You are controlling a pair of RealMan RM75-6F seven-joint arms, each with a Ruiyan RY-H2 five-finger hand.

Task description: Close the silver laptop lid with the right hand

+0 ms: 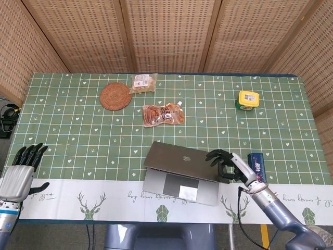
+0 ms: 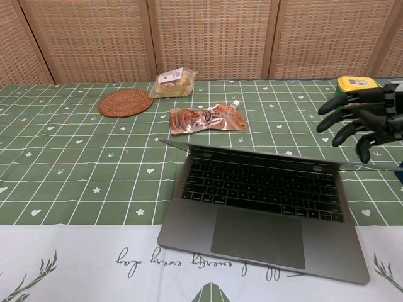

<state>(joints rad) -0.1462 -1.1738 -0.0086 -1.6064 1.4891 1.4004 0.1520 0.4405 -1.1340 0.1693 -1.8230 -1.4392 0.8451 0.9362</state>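
The silver laptop [image 1: 182,166] [image 2: 264,207] sits near the table's front edge, its lid tilted over the keyboard but still ajar. My right hand [image 1: 225,163] [image 2: 360,123] presses on the lid's right top corner, fingers spread and bent onto it. In the head view my left hand [image 1: 18,174] rests at the table's front left corner, fingers apart, holding nothing.
A brown snack pouch [image 1: 163,114] [image 2: 204,118] lies just behind the laptop. A woven coaster [image 1: 116,95] and a small wrapped packet [image 1: 142,82] sit further back left. A yellow tin [image 1: 248,99] stands back right. A dark blue box [image 1: 256,164] lies beside my right wrist.
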